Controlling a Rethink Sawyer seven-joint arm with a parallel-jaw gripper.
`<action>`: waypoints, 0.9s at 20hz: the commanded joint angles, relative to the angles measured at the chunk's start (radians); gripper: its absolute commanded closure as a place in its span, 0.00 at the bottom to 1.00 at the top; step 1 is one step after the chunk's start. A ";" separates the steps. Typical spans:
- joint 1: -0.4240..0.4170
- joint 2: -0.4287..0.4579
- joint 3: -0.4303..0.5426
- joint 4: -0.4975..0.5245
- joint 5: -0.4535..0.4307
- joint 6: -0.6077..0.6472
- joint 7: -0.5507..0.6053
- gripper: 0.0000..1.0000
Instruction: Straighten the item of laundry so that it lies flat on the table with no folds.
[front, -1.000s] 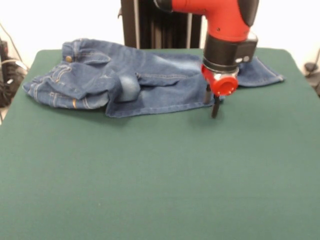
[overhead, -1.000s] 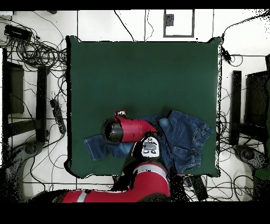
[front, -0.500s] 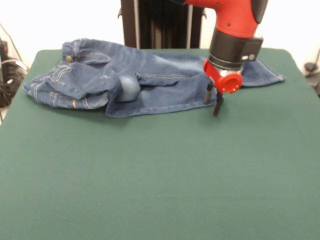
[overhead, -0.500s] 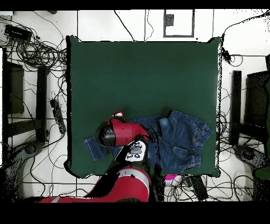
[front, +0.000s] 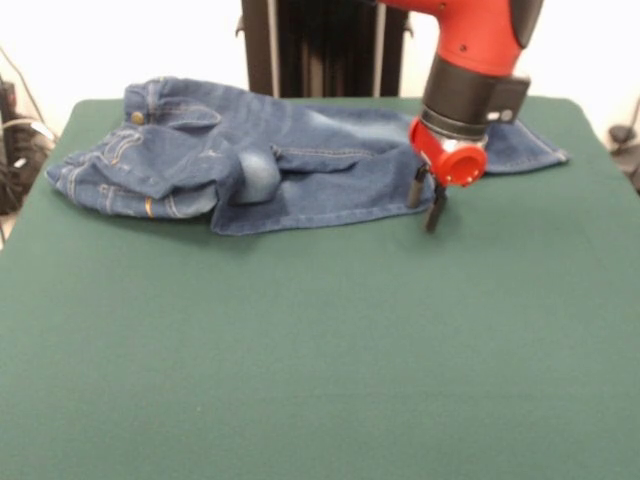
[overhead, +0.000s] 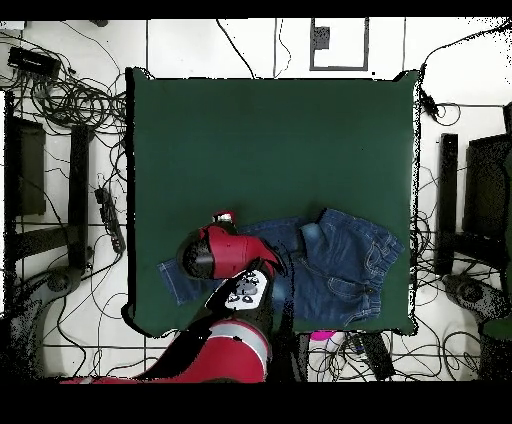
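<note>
Jeans (front: 290, 165) (overhead: 330, 262): bunched on the bench (front: 320, 340) (overhead: 270, 150). We see the fingers (front: 427, 200) narrowly parted, empty, at the jeans' front edge.

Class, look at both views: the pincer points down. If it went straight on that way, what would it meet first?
Most likely the near edge of the jeans leg, or the green table right beside it. The pincer hangs at that hem, and depth is too unclear to tell which.
</note>
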 joint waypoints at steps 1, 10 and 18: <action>-0.038 0.140 0.082 0.042 0.043 0.006 0.074 0.00; -0.040 0.143 0.054 0.040 0.046 0.011 0.080 1.00; -0.103 0.123 0.107 0.067 0.019 -0.008 0.052 1.00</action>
